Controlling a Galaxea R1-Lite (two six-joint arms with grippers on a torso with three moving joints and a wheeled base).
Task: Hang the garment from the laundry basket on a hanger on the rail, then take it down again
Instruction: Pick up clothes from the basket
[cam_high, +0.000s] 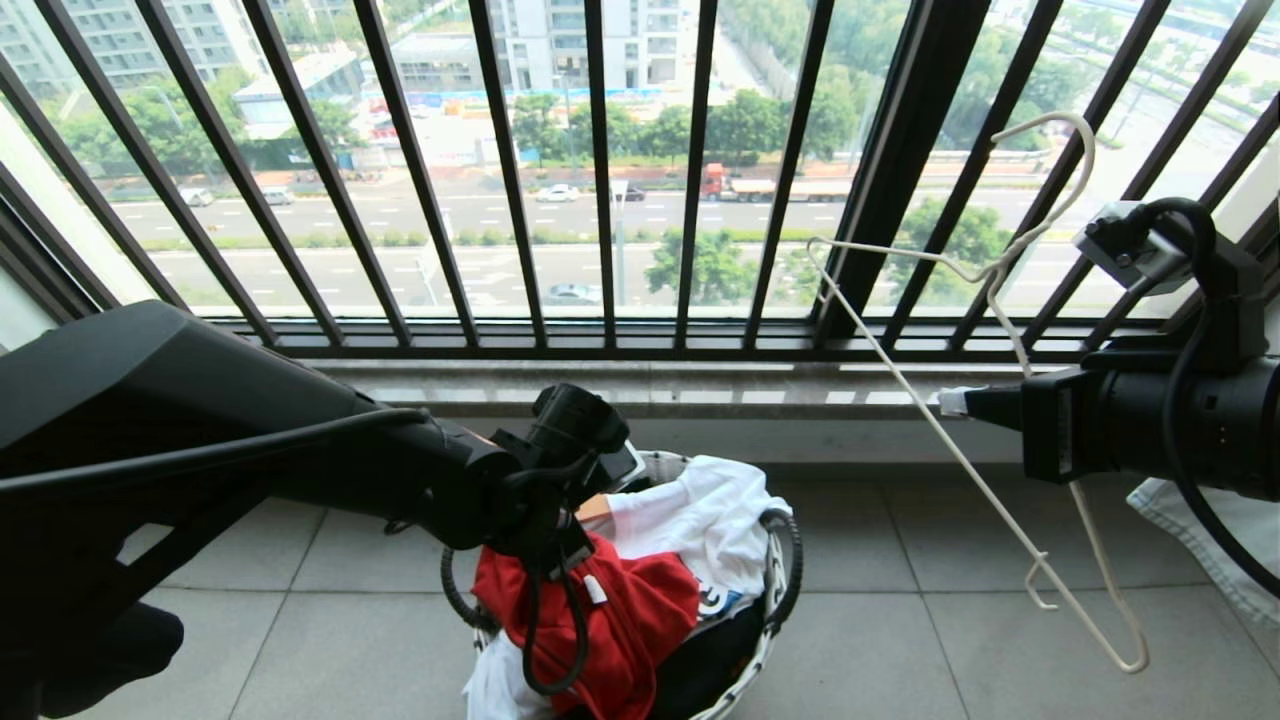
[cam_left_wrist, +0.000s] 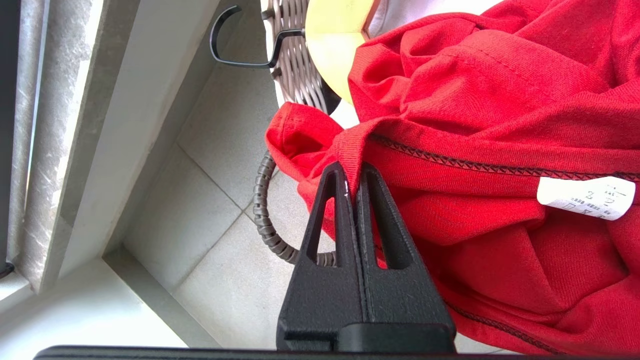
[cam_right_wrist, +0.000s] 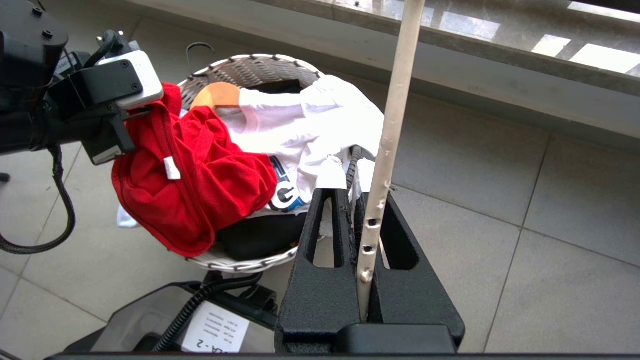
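The red garment (cam_high: 620, 620) lies bunched on the near left side of the laundry basket (cam_high: 775, 590). My left gripper (cam_left_wrist: 352, 172) is shut on a ribbed edge of the garment (cam_left_wrist: 475, 125) beside the basket's handle. In the head view the left wrist covers that grip. The garment (cam_right_wrist: 200, 200) hangs over the basket's rim (cam_right_wrist: 250, 70). On the right, my right gripper (cam_right_wrist: 357, 195) is shut on a bar of the off-white hanger (cam_right_wrist: 395, 110). It holds the hanger (cam_high: 995, 272) tilted in the air, hook uppermost, to the right of the basket. The rail is out of view.
A white printed garment (cam_high: 710, 510) and a black one (cam_right_wrist: 255, 235) also fill the basket, with a wooden hanger (cam_right_wrist: 217, 95) at its far side. The black railing (cam_high: 600, 170) and stone sill (cam_high: 650, 385) stand just behind. Pale cloth (cam_high: 1200, 530) lies at far right.
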